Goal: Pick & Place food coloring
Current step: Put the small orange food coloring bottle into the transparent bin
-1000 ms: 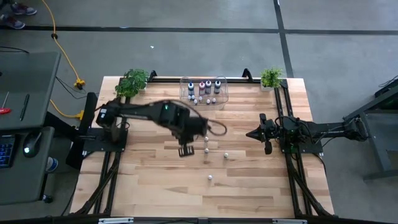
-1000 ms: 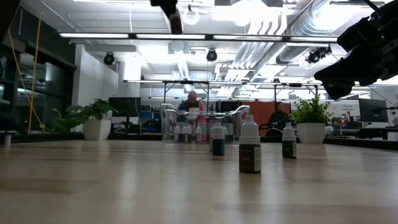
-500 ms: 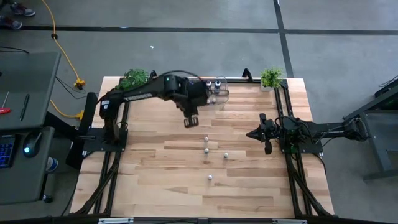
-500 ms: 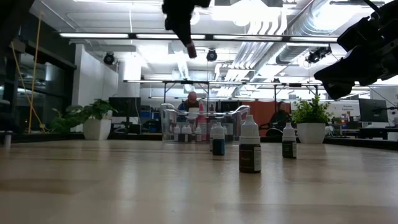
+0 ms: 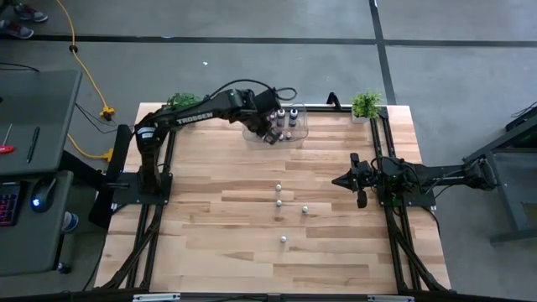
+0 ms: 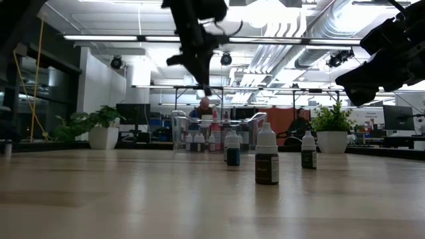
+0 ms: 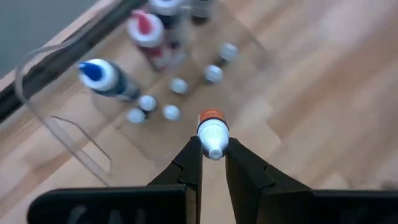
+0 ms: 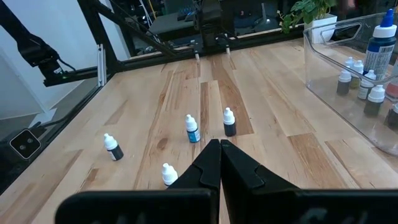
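A clear plastic bin (image 5: 289, 134) at the table's far edge holds several food coloring bottles, among them a blue one (image 7: 102, 78), a pink one (image 7: 146, 31) and small white-capped ones (image 7: 178, 86). My left gripper (image 5: 270, 134) hangs over the bin (image 7: 62, 127), shut on one small bottle (image 7: 212, 127) with a white cap and an orange band. Several more small bottles (image 5: 279, 202) stand upright on the wood at mid-table. My right gripper (image 5: 338, 180) waits shut at the right side, touching nothing. My left gripper pinches the small bottle at its white cap (image 7: 213, 138) between the two fingertips (image 7: 194, 152). The fingers slant downward from above. The bottle is lifted clear, over the bin, its orange-banded body pointing away from the fingers.
Two potted plants (image 5: 178, 107) (image 5: 366, 104) stand at the far corners. Black frame rails (image 5: 394, 226) run along both sides of the table. The loose bottles (image 8: 192, 129) stand in front of my right gripper (image 8: 219, 149). Bare wood lies toward the near edge (image 5: 277, 277).
My left gripper has carried the small bottle from mid-table toward the far edge, sinking a little and rolling as it went, and now hangs over the bin. It has stayed shut on the bottle.
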Tool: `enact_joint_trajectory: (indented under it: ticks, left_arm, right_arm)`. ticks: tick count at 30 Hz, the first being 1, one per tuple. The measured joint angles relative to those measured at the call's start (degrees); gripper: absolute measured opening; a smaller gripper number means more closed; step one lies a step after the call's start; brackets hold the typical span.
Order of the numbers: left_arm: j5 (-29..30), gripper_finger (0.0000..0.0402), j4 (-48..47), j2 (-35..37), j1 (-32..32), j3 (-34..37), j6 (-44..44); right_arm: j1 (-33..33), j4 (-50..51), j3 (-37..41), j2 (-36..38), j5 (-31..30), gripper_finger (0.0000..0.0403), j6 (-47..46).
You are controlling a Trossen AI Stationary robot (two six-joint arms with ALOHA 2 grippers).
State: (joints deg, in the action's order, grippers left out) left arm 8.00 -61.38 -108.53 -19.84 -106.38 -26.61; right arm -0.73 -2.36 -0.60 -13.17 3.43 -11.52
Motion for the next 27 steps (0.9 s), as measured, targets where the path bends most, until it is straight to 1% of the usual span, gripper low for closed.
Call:
enact_joint_trajectory:
  ticks: [2,4,8,12,19,24,27]
  left_arm:
    - [0.36,0.004,1.1,-1.37,-1.05,0.24,-3.05]
    - [-1.11,0.004,1.48,-3.27,-1.81,0.02,-5.19]
    - [-6.13,0.004,1.43,-7.89,-2.68,-2.79,-8.67]
    - [-7.24,0.004,0.95,-12.03,-2.67,-6.8,-11.57]
    - [-4.9,0.004,-1.23,-17.01,-2.69,-11.1,-16.28]
    - [-1.95,0.004,-1.92,-18.15,-2.69,-11.42,-18.24]
    - [1.21,0.004,-3.29,-18.19,-2.71,-11.43,-20.0]
  right_arm:
    - [0.02,0.0,0.01,0.0,0.0,0.0,-0.01]
    - [0.02,-0.01,0.02,0.01,-0.01,0.0,0.0]
    - [0.02,0.08,0.01,0.02,-0.01,0.0,0.01]
    - [0.02,0.05,0.02,0.02,-0.01,0.0,0.01]
    - [0.02,0.13,0.01,0.02,-0.01,0.0,0.01]
    - [0.02,0.04,0.02,0.04,-0.01,0.0,-0.01]
    - [0.01,0.04,0.01,0.04,-0.01,0.0,-0.01]
